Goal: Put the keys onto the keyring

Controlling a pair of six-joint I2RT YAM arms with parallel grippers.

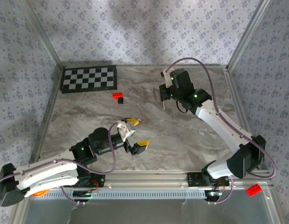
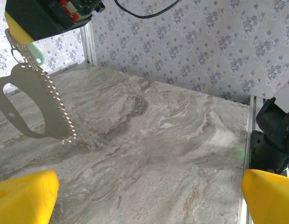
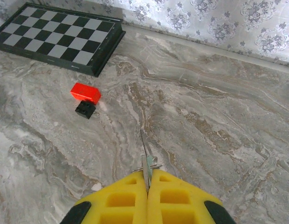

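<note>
The right gripper (image 3: 147, 178) is pressing its yellow fingers tightly together, pinching a small metal piece above the key (image 3: 143, 148). From the wrist I am seeing that key edge-on, as a thin sliver poking out past the fingertips. From the left wrist's side it is showing flat and pale, with one large hole and one small one. A pale green tab (image 2: 36, 54) and a small ring (image 2: 16, 54) are sitting just above the key, right under the fingers. The chain (image 2: 59, 110) is hanging down along the key's edge, fine and beaded. Whether its lower end is touching the table (image 3: 219, 102) I cannot tell.

The whole bundle is dangling over the far middle of the marbled top. A little way to its left a red block (image 3: 86, 92) is lying with a black block (image 3: 85, 108) just beside it. Beyond those a chessboard (image 3: 60, 37) is resting against the back wall.

The left gripper (image 1: 136, 133) is holding its yellow fingers spread wide and gripping nothing. It is hovering over the near middle of the table, well apart from the key and facing towards it.
</note>
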